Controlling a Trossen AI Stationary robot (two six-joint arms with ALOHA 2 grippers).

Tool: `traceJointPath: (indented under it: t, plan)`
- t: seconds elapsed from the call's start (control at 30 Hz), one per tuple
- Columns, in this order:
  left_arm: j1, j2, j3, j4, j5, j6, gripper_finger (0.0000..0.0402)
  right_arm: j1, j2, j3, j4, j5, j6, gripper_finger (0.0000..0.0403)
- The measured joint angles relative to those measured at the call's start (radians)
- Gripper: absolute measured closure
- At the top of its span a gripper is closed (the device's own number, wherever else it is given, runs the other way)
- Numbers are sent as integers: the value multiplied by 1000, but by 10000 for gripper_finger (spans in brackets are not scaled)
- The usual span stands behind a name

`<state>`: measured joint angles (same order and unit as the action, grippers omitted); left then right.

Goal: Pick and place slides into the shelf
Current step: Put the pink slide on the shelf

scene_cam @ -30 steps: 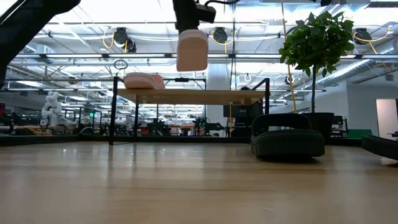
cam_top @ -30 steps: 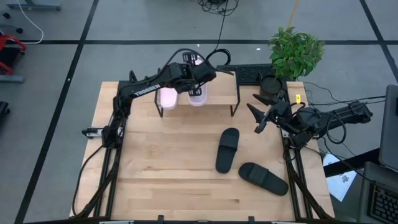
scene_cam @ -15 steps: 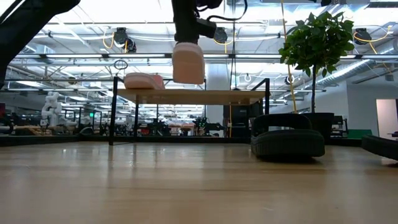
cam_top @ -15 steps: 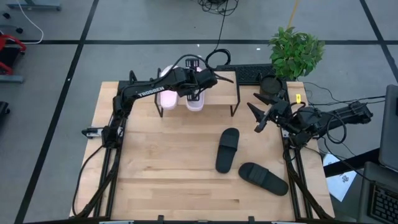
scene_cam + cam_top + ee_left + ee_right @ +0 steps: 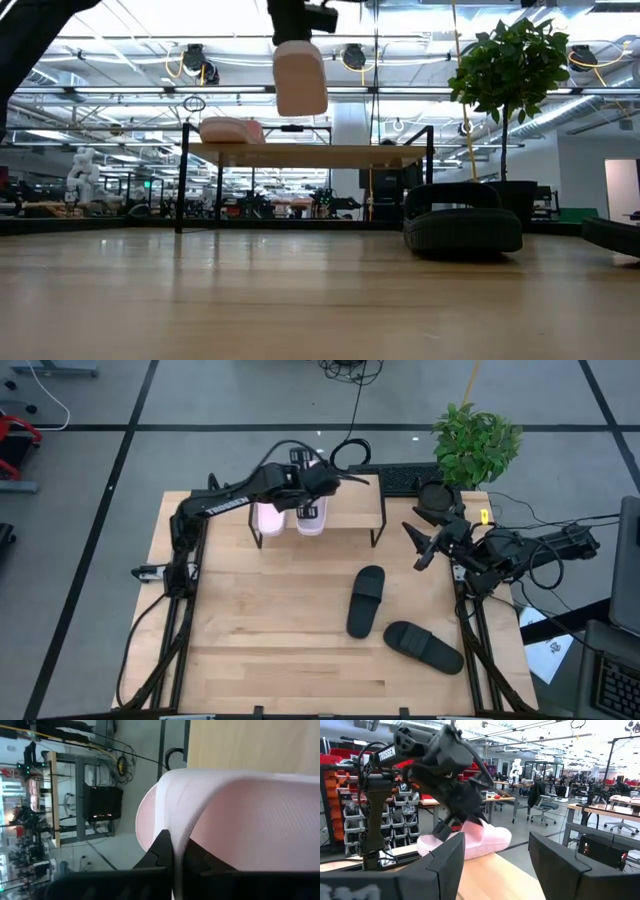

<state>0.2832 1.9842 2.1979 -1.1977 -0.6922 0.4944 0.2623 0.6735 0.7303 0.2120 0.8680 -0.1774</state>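
Note:
My left gripper (image 5: 311, 488) is over the shelf (image 5: 352, 510), shut on a pale pink slide (image 5: 312, 517). In the low view that slide (image 5: 300, 78) hangs in the air above the shelf's top board (image 5: 330, 155). The second pink slide (image 5: 268, 517) lies sole-down on the board, to the left of the held one. Both black slides (image 5: 366, 600) (image 5: 423, 646) lie on the tabletop. My right gripper (image 5: 422, 545) is open and waits over the table's right edge. My left gripper holds the pink slide by its broad strap (image 5: 181, 825), with the strap's edge pinched between the two fingers (image 5: 162, 852). The fingers come from above, pointing down. The slide hangs below them, lifted clear of the shelf board.
A potted plant (image 5: 475, 445) stands at the table's far right corner, and a keyboard (image 5: 410, 478) lies behind the shelf. The right part of the shelf board (image 5: 360, 515) is bare. Open tabletop (image 5: 260, 620) lies left of the black slides.
My left gripper dipped toward the shelf board with the pink slide, then rose again to about its earlier height. It ended slightly closer to the table's near edge. It stayed shut on the slide, which did not touch down.

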Motion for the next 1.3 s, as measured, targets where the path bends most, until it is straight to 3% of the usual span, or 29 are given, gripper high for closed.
traceJointPath:
  t: [0.1, 0.27, 0.47, 0.57, 0.93, 1.3]
  plan:
    - [-10, -42, -48, 34, 1, -11, 401, -1, -4, 0, 2, 7, -1, 193]
    - [-74, -122, -234, 92, -52, -10, 401, -1, -8, 0, 8, 24, 1, 193]
    - [-118, -269, -502, 458, -68, 117, 401, -1, -8, 0, 34, 27, -3, 193]
    - [-98, -301, -567, 509, -63, 152, 401, -1, -8, 0, 66, 26, -3, 193]
    - [41, -290, -586, 512, 40, 147, 401, -2, -7, 0, 128, 32, -46, 193]
    - [63, -209, -586, 536, 26, 186, 401, -2, -7, 0, 128, 75, -56, 193]
